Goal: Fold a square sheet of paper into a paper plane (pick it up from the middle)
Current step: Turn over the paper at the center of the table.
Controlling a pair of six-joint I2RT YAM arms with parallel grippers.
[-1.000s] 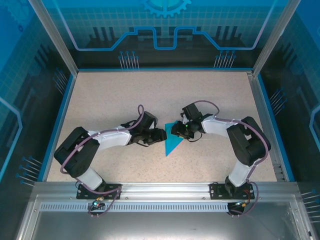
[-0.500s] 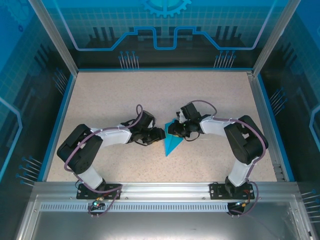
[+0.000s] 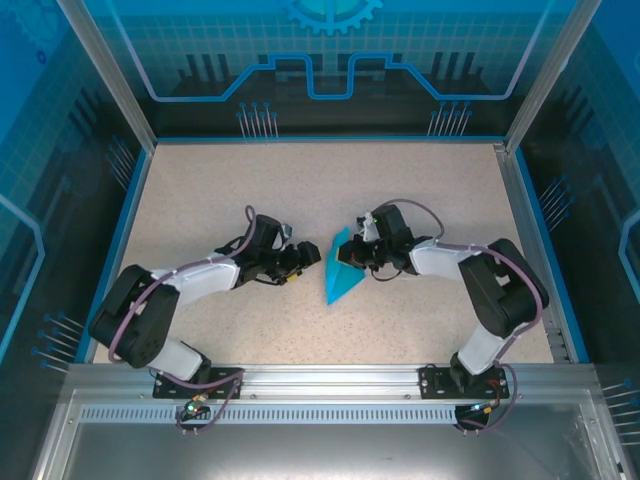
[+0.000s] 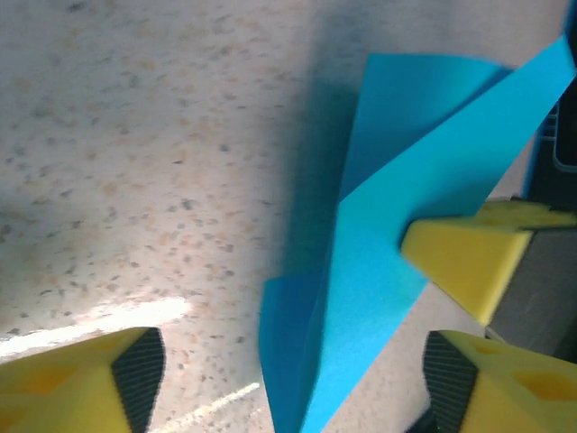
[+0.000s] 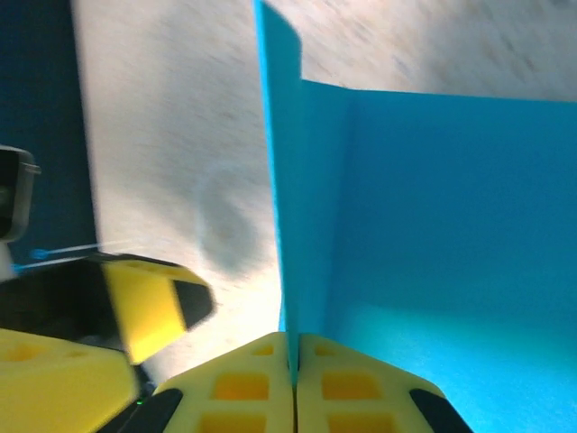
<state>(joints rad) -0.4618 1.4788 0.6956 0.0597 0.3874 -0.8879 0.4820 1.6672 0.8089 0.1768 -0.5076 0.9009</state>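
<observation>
My right gripper (image 5: 295,347) pinches the thin, teal-blue folded paper sheet (image 5: 433,207) (creased, pointed); my left gripper (image 3: 306,256) stands spread nearby.

No words, numbers or brand marks can be read. The one sign is a blue gear emblem (image 3: 333,12) on the back wall (image 3: 450,45), beyond the far edge of the table (image 3: 200,180).

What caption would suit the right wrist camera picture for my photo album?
The right tool, shut on the folded teal paper, holds it on edge above the speckled table.
</observation>
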